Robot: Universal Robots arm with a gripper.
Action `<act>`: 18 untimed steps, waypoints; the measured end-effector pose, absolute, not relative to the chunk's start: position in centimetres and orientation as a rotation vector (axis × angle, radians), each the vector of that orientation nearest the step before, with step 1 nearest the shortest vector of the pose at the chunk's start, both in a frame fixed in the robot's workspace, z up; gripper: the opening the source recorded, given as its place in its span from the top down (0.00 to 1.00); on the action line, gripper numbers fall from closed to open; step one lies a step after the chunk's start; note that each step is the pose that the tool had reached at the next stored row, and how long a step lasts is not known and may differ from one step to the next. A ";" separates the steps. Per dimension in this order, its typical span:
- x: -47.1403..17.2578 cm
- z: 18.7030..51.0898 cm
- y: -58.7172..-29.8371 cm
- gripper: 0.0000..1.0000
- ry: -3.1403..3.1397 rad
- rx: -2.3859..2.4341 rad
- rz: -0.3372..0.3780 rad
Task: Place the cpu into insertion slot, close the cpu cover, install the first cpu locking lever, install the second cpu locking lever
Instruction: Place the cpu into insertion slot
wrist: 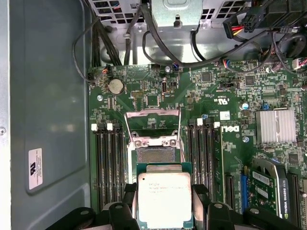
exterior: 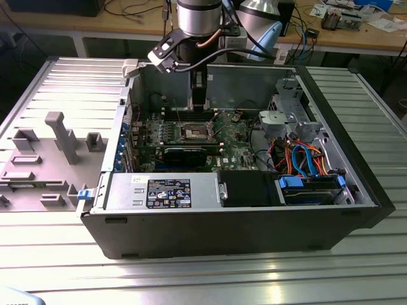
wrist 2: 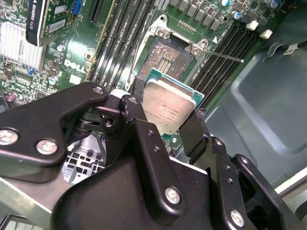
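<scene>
Gripper [wrist: 164,192] is clamped on the cpu [wrist 2: 168,106], one black finger on each of two opposite edges, and I see that grip in both wrist views. The chip's dull silver top faces the cameras, with its green edge showing around the metal. I read the cpu as held above the motherboard [wrist: 216,96], over the near side of the insertion slot [wrist: 156,154] and not seated in it. The slot lies bare, its field of contacts exposed. The cpu cover [wrist: 152,114] is swung up on the far side of the slot, so I see green board through its square window. Memory slots [wrist: 108,163] run along both sides of the slot, and the black graphics card [wrist: 278,191] lies well apart from it. In the exterior view the arm reaches straight down into the open computer case [exterior: 254,222], the gripper hanging over the middle of the board
</scene>
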State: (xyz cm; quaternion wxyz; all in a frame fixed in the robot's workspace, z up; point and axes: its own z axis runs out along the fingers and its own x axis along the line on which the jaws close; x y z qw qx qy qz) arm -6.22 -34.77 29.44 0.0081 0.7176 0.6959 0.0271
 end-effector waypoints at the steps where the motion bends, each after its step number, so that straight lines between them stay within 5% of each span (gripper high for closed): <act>1: -6.2 29.4 -34.8 0.45 2.175 2.243 0.085; 18: -6.4 29.1 -34.8 0.45 2.175 2.243 0.085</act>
